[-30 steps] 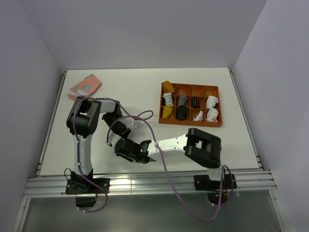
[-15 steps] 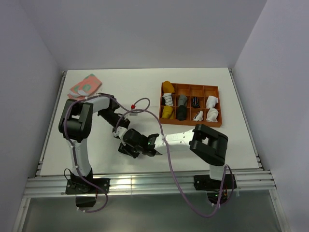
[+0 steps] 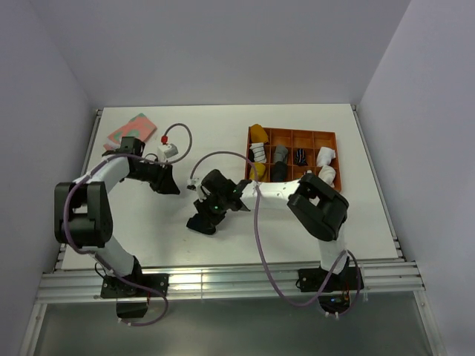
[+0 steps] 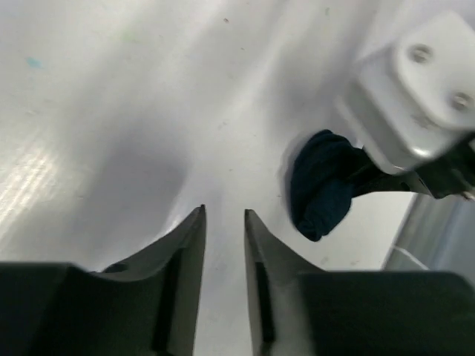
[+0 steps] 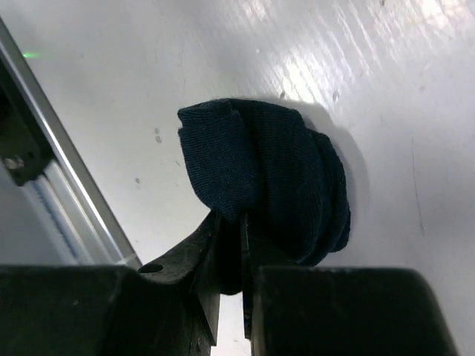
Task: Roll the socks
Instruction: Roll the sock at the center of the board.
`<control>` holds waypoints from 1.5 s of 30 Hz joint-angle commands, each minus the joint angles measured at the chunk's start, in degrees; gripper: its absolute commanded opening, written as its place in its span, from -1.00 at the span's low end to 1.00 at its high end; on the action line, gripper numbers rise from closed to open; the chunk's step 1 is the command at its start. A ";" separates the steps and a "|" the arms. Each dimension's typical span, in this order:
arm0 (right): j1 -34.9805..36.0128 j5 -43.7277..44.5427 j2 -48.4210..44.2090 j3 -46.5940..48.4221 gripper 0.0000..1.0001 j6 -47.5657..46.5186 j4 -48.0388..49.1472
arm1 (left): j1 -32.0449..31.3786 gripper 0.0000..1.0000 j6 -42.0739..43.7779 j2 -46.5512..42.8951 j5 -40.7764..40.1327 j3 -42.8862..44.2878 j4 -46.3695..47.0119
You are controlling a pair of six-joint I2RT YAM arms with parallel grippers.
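The dark navy sock (image 5: 274, 174) is bunched into a thick roll, and my right gripper (image 5: 231, 219) is shut on its near edge. From above, the navy sock (image 3: 199, 225) is low over the middle of the table, at the tip of my right gripper (image 3: 207, 216). My left gripper (image 3: 172, 187) is off to its left, apart from it. In the left wrist view my left gripper (image 4: 224, 215) is open by a narrow gap with only table between its fingers, and the navy sock (image 4: 319, 193) lies ahead to the right. Mustard-orange fabric (image 3: 257, 133) and a striped piece (image 3: 257, 153) fill the tray's left column.
An orange compartment tray (image 3: 293, 187) at the right holds several rolled socks, white, grey and dark. A pink-and-green folded cloth (image 3: 131, 130) lies at the back left corner. Purple cables loop over the table between the arms. The metal rail runs along the near edge.
My left gripper has swung away from the sock to the back left. My right gripper has closed on the navy sock near the middle of the table.
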 commanded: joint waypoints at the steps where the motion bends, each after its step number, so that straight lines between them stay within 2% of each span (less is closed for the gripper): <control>1: -1.41 -6.75 4.36 4.66 -0.73 1.39 -8.18 | -0.36 -0.32 1.37 -6.37 -2.92 -5.07 8.75; 3: -2.19 -10.96 5.33 6.42 -0.73 3.23 -9.07 | -0.36 -0.29 4.35 -10.85 -4.33 -8.50 11.20; 6: -3.86 -17.72 6.83 6.78 -0.73 6.22 -7.32 | -0.45 -0.14 9.01 -16.82 -4.42 -11.76 12.71; 7: -5.00 -18.61 7.27 6.78 -0.71 7.10 -6.61 | -0.54 -0.06 10.34 -19.54 -4.16 -13.77 13.41; 10: -6.67 -21.17 8.58 7.21 -0.70 8.16 -6.51 | -1.76 0.01 11.84 -23.68 -5.82 -18.44 17.70; 17: -7.73 -21.61 11.66 10.82 -0.70 9.75 -9.42 | -14.49 0.10 12.29 -34.05 -12.06 -27.58 23.77; 35: -11.16 -21.78 14.65 12.23 -0.73 13.17 -9.68 | -23.57 0.21 16.06 -29.23 -11.45 -29.09 18.95; 45: -11.34 -21.87 14.74 11.70 -0.74 12.65 -9.42 | -24.80 0.20 12.20 -25.10 -12.86 -28.74 23.78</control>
